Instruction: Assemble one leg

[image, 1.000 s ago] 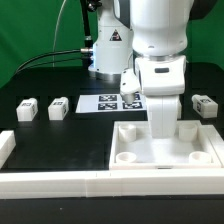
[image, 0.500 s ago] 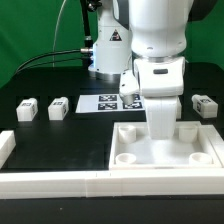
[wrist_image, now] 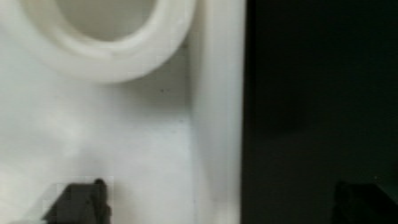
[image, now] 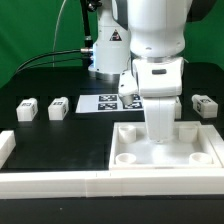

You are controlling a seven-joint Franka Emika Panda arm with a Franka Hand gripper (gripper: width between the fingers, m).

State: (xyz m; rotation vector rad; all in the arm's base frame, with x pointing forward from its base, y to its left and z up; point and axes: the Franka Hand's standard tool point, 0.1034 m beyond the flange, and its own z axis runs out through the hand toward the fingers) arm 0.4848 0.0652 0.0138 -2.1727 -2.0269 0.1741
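Note:
Three legs show in the exterior view, small white blocks with marker tags: two at the left (image: 27, 109) (image: 59, 108) and one at the right (image: 205, 105). A fourth is mostly hidden behind my gripper. My gripper (image: 160, 132) is down at the back edge of the large white tray-like part (image: 200, 160), close to the fourth leg. In the wrist view my gripper (wrist_image: 222, 205) is open and holds nothing. One dark fingertip (wrist_image: 80, 200) is over the white part near a round socket (wrist_image: 107, 35). The other fingertip (wrist_image: 365, 205) is over the black table, so the part's edge wall (wrist_image: 217, 120) lies between them.
The marker board (image: 105, 102) lies on the table behind the arm. A long white rail (image: 60, 180) runs along the front, with a short raised end at the left (image: 6, 145). The robot's base (image: 108, 50) and cables stand at the back.
The arm has stayed in place over the tray-like part's back edge. The legs have not moved.

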